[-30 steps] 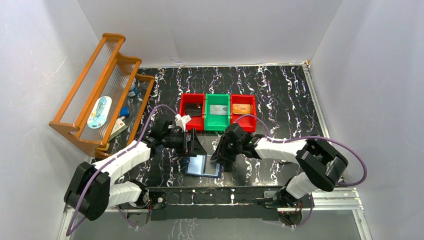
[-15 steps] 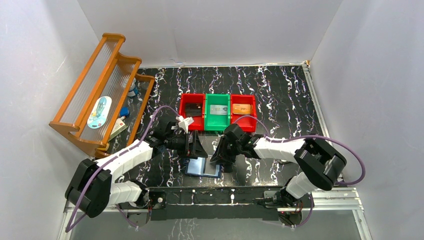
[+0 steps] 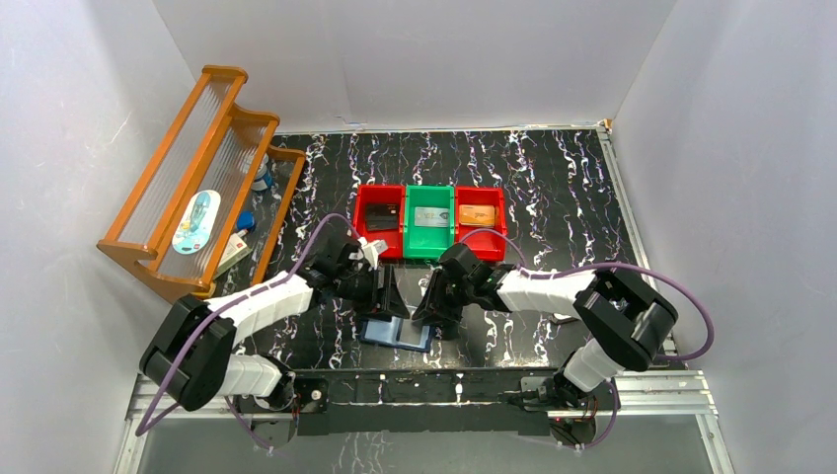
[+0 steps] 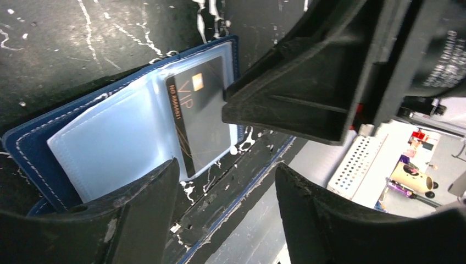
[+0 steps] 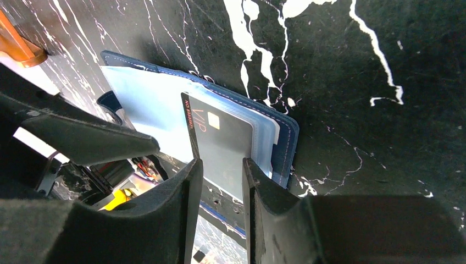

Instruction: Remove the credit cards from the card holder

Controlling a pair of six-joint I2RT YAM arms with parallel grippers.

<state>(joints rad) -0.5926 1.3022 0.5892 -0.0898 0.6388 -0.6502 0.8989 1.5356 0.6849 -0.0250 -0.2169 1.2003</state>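
Observation:
The navy card holder [image 3: 393, 334] lies open on the black marbled table near its front edge, pale clear sleeves up; it also shows in the left wrist view [image 4: 104, 143] and the right wrist view [image 5: 148, 93]. A black credit card marked VIP [image 4: 200, 118] sticks partly out of a sleeve toward the front edge [image 5: 225, 143]. My right gripper [image 3: 430, 308] stands over that card with its jaws a narrow gap apart, the card's end seen between the fingers [image 5: 217, 209]. One right fingertip [image 4: 228, 107] touches the card. My left gripper [image 4: 225, 209] is open over the holder's left page [image 3: 387, 294].
Three bins stand behind: a red bin [image 3: 380, 188] with a dark card, a green bin [image 3: 429, 188] with a silver-grey card, a red bin [image 3: 481, 189] with an orange card. A wooden rack [image 3: 197, 188] leans at the left. The table's front rail [image 3: 424, 385] runs just before the holder.
The left arm has come down lower over the card holder. The right gripper stays over the card.

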